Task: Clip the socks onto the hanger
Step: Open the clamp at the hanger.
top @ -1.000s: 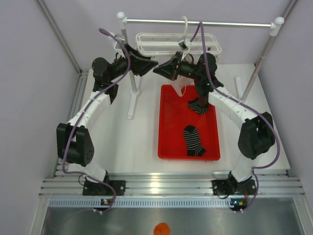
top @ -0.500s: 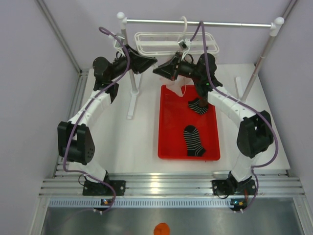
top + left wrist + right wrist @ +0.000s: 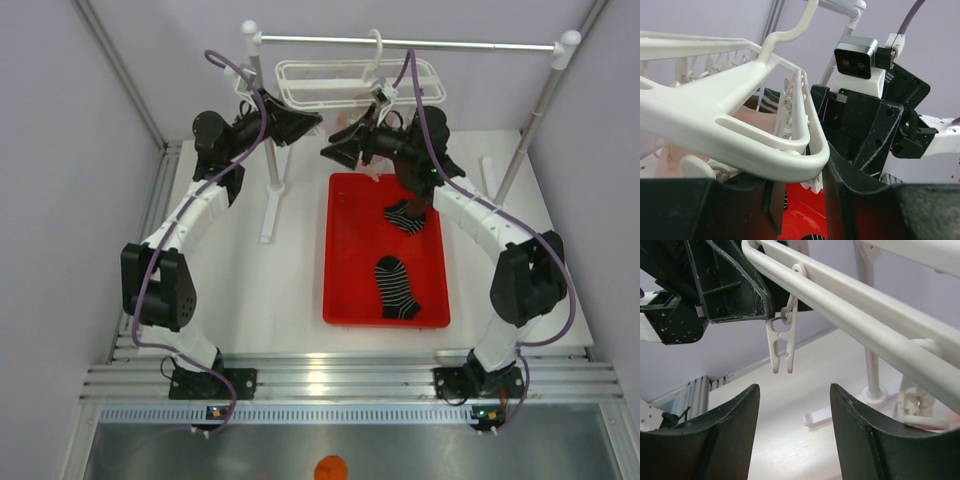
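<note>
The white hanger [image 3: 360,85] hangs by its hook from the metal crossbar. My left gripper [image 3: 300,125] is shut on its near left corner; in the left wrist view the rim [image 3: 790,160] sits between my fingers [image 3: 840,195]. A dark sock with white stripes [image 3: 771,99] hangs under the rack, beside a pale pink fabric [image 3: 747,122]. My right gripper [image 3: 336,152] is open and empty below the rack, with a peg [image 3: 781,347] dangling just above its fingertips. Two socks lie in the red tray [image 3: 350,290]: a dark one [image 3: 405,215] and a black striped one [image 3: 397,287].
The stand's white posts [image 3: 262,130] and metal crossbar [image 3: 450,47] frame the back of the table. Its right post [image 3: 535,110] slants down to the table. The right arm's camera housing [image 3: 855,60] is close in front of my left gripper.
My right gripper has opened and sunk slightly; the pale fabric no longer hangs from it over the tray. My left gripper has closed in on the hanger's rim.
</note>
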Robot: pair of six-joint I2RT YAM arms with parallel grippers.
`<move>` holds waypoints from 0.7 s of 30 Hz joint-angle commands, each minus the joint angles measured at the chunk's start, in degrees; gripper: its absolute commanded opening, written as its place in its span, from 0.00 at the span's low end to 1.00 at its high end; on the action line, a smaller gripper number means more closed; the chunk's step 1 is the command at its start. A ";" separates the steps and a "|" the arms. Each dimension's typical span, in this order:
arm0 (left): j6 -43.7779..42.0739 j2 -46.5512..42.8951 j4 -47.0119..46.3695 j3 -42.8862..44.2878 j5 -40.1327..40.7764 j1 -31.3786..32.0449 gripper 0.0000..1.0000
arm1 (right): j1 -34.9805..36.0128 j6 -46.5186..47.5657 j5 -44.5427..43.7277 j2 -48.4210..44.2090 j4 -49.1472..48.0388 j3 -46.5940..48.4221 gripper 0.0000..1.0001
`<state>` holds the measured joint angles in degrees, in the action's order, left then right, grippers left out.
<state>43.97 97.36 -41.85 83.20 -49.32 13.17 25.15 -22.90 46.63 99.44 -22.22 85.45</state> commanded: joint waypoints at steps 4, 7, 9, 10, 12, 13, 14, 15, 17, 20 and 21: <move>1.21 0.20 0.01 2.58 -1.39 0.02 0.00 | -0.98 4.61 -2.16 -1.97 1.65 5.06 0.58; 0.60 0.02 0.71 2.76 -1.04 0.10 0.00 | -0.71 4.61 -2.16 -0.30 2.00 7.53 0.58; 0.33 -0.07 1.59 2.93 -0.87 0.10 0.00 | -0.36 5.23 -2.07 0.58 2.96 8.33 0.58; 0.24 -0.15 1.85 2.93 -1.04 0.10 0.00 | -0.36 5.40 -2.07 0.76 3.14 8.85 0.58; -0.11 -0.24 2.56 3.11 -1.13 0.10 0.00 | 0.25 6.45 -2.16 0.93 3.49 9.12 0.59; -0.28 -0.24 2.64 3.11 -1.04 0.10 0.00 | 0.51 7.16 -2.33 1.11 4.63 9.56 0.59; -0.37 -0.33 2.73 3.02 -1.13 0.10 0.00 | 0.78 8.38 -2.51 1.37 5.25 9.82 0.58; -0.37 -0.33 2.91 3.11 -1.04 0.19 0.00 | 1.13 8.92 -2.60 1.46 5.95 10.17 0.59; -0.37 -0.33 2.91 3.20 -1.13 0.28 0.00 | 1.48 10.67 -2.77 2.25 8.06 11.05 0.59; -0.37 -0.33 3.00 3.29 -1.22 0.37 0.00 | 2.01 12.34 -3.56 2.60 9.73 11.76 0.59; -0.37 -0.33 3.08 3.29 -1.39 0.37 0.00 | 2.10 12.61 -3.57 2.60 9.65 11.84 0.58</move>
<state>43.59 97.80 -38.35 84.23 -48.75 13.15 26.55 -13.58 44.71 101.25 -13.80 94.17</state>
